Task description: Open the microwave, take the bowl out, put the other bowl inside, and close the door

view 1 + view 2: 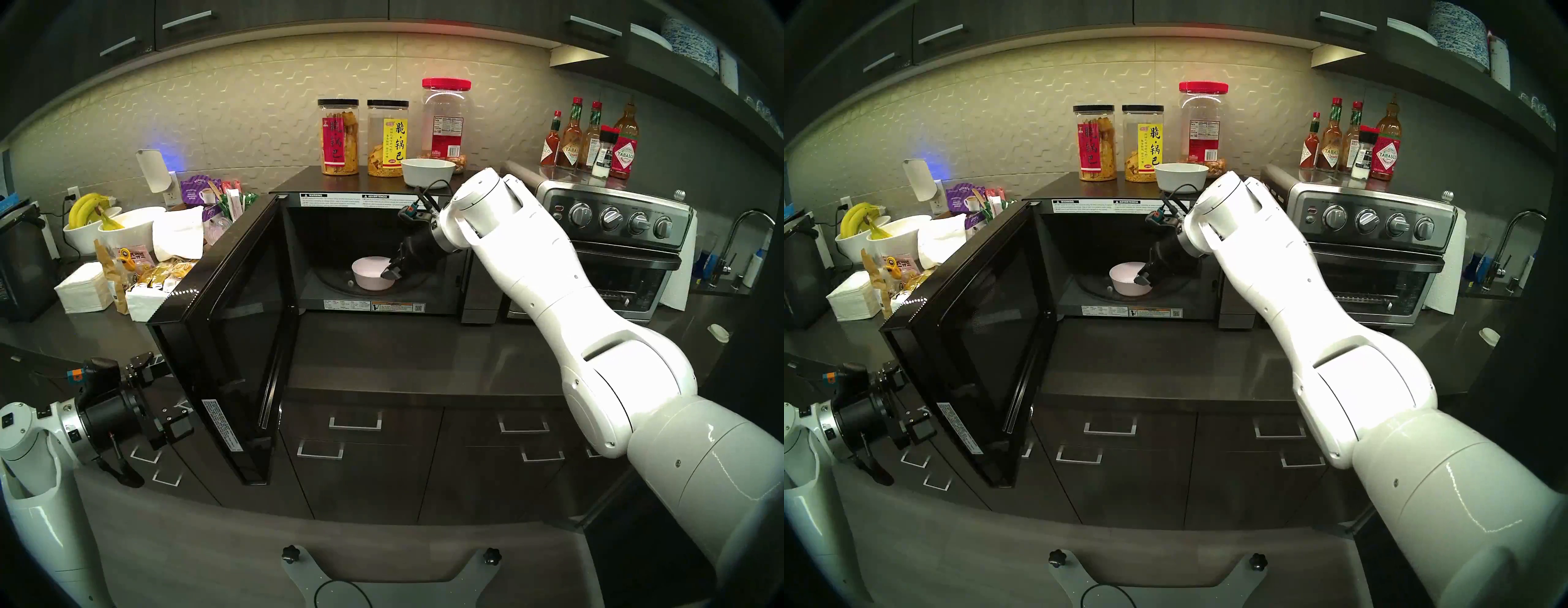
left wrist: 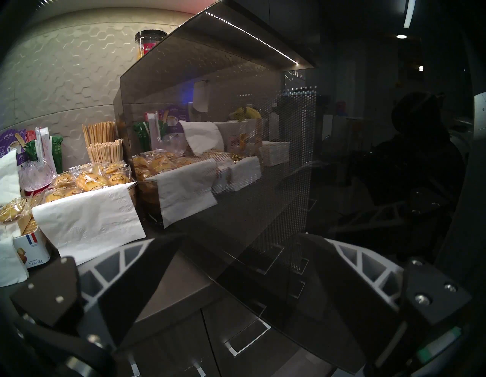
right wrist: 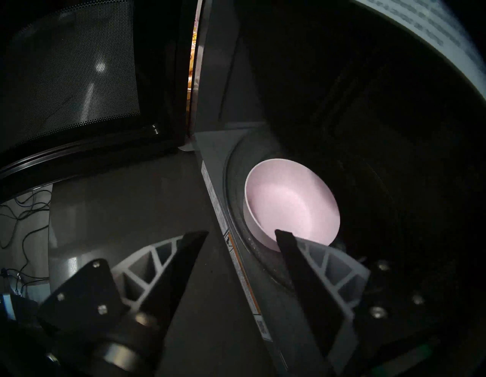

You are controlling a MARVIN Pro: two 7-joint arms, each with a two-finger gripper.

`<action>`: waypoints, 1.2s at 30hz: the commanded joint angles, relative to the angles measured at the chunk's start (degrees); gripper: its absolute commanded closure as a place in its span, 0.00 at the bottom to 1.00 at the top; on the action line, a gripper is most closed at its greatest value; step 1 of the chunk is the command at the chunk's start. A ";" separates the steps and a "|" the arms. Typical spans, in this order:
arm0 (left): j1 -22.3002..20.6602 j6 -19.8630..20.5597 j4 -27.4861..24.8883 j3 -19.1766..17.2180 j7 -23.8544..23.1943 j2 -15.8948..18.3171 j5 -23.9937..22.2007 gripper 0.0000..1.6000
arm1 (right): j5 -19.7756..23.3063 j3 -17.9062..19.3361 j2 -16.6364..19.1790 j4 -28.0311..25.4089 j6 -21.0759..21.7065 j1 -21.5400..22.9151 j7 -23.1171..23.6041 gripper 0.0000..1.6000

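Right gripper (image 3: 240,231) is sitting with its jaws spread wide, not gripping anything, poking into the mouth of the microwave (image 1: 297,187) just beside the pale pink bowl (image 3: 292,205). One finger (image 3: 294,252) is overlapping the bowl's near rim in the wrist view, but I honestly can't tell if it's touching or just hovering in front. That pink bowl is resting on the glass turntable (image 1: 331,282) inside the cavity. The all-white bowl (image 1: 427,171) is parked on top of the microwave, right in front of the snack jars (image 1: 339,136). The door (image 1: 237,339) is hanging wide open to the left, sticking out over the counter edge. Left gripper (image 2: 236,263) is hanging low beside the outer face of that door, jaws apart and holding nothing, with the glass filling most of its view. A toaster oven (image 1: 615,254) is sitting just right of the microwave with hot sauce bottles (image 1: 594,140) on top, and bananas (image 1: 91,210) plus snack packets (image 2: 86,179) are crowding the counter on the left.
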 commanded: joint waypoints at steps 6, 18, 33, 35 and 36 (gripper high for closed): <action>-0.09 -0.09 -0.60 0.13 -0.32 0.10 -0.24 0.00 | 2.18 2.52 6.85 -10.81 1.96 -3.77 6.44 0.21; -0.10 -0.08 -0.59 0.13 -0.30 0.10 -0.22 0.00 | 5.08 4.89 12.85 -20.24 5.04 -9.56 4.96 0.22; -0.10 -0.08 -0.59 0.13 -0.31 0.10 -0.20 0.00 | 10.19 8.56 20.79 -32.42 9.06 -17.68 1.38 0.10; -0.10 -0.08 -0.59 0.13 -0.31 0.10 -0.20 0.00 | 11.05 9.29 21.98 -34.19 9.73 -18.89 0.94 0.08; -0.10 -0.08 -0.59 0.13 -0.31 0.10 -0.20 0.00 | 11.47 9.58 22.44 -34.56 9.99 -19.35 0.75 0.07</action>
